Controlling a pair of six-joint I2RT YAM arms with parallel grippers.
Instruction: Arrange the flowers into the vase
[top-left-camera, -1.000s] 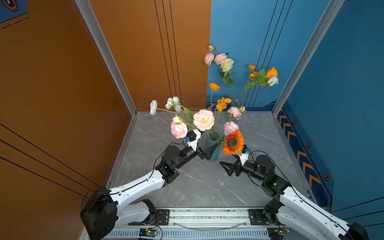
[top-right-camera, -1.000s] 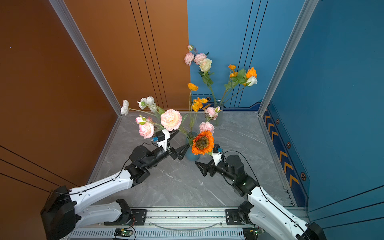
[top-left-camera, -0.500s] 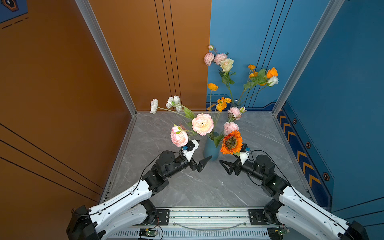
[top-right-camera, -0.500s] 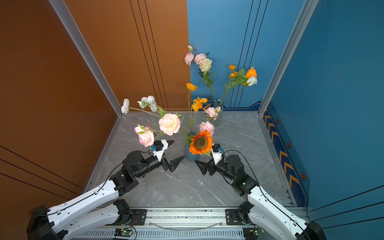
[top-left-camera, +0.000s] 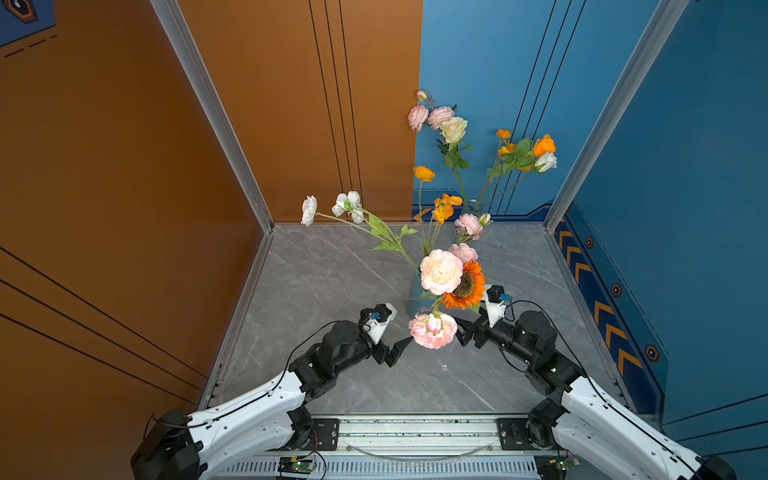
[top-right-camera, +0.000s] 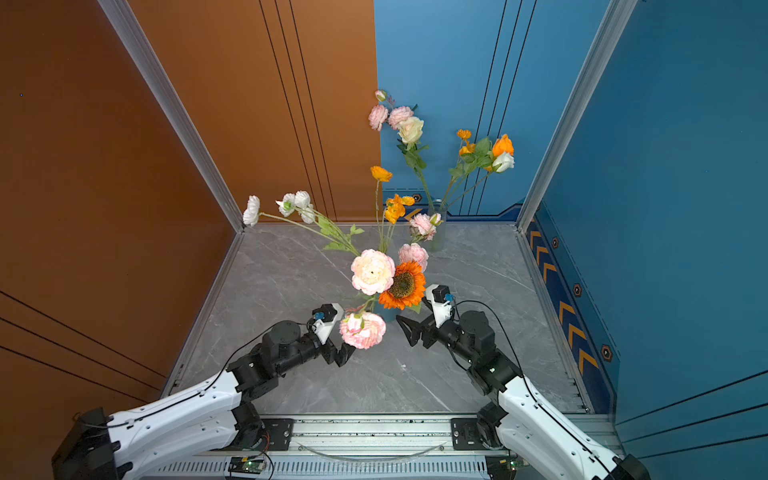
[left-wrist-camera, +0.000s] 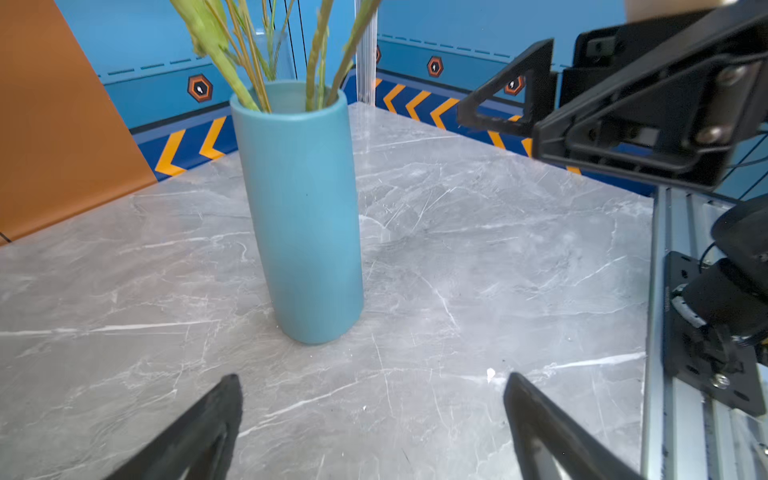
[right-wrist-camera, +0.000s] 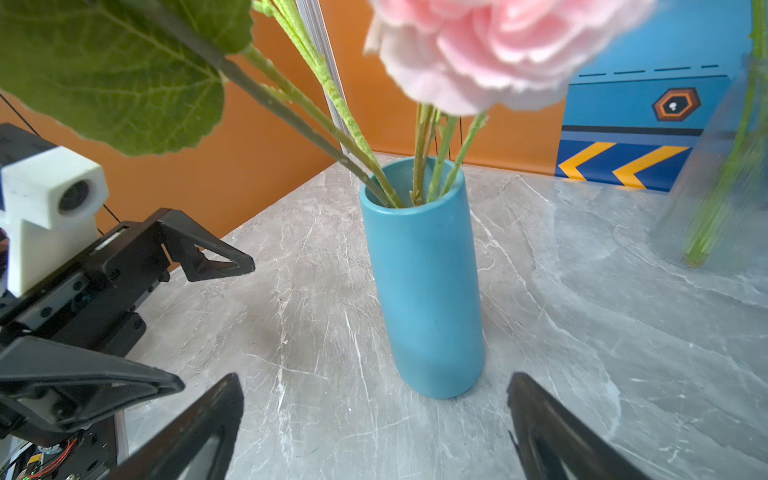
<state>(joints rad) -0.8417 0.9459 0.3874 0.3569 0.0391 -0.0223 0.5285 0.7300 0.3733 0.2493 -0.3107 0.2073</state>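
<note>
**Top-heavy vase between two empty tools**

The left tool (top-left-camera: 401, 352), jaws spread wide and empty, sits at 7 o'clock of the blue cylinder vase (left-wrist-camera: 299, 208), near it but apart. The front flowers (top-left-camera: 441, 272) stand in that vase, mid-worktop. A white sprig (top-left-camera: 347, 203) leans far out to 10 o'clock, a pink bloom (top-left-camera: 432, 330) droops to 6 o'clock between the tools, and the sunflower (top-left-camera: 467, 286) faces 4 o'clock. The right tool (top-right-camera: 405, 331), likewise spread and holding nothing, sits at 4 o'clock.

My worry is that the vase is tall and narrow, with heavy heads hanging outward. An arm that snags the drooping bloom or a stem could topple it or drag a stem out.

The grey marble-patterned worktop (top-left-camera: 332, 282) looks smooth and hard, so I would expect a nudged vase to slide. An orange wall (top-left-camera: 124, 166) stands at 9 o'clock. A clear glass vase (top-right-camera: 436, 224) of roses stands at 12 o'clock against the back, and a blue wall (top-left-camera: 685, 166) at 3 o'clock.
</note>
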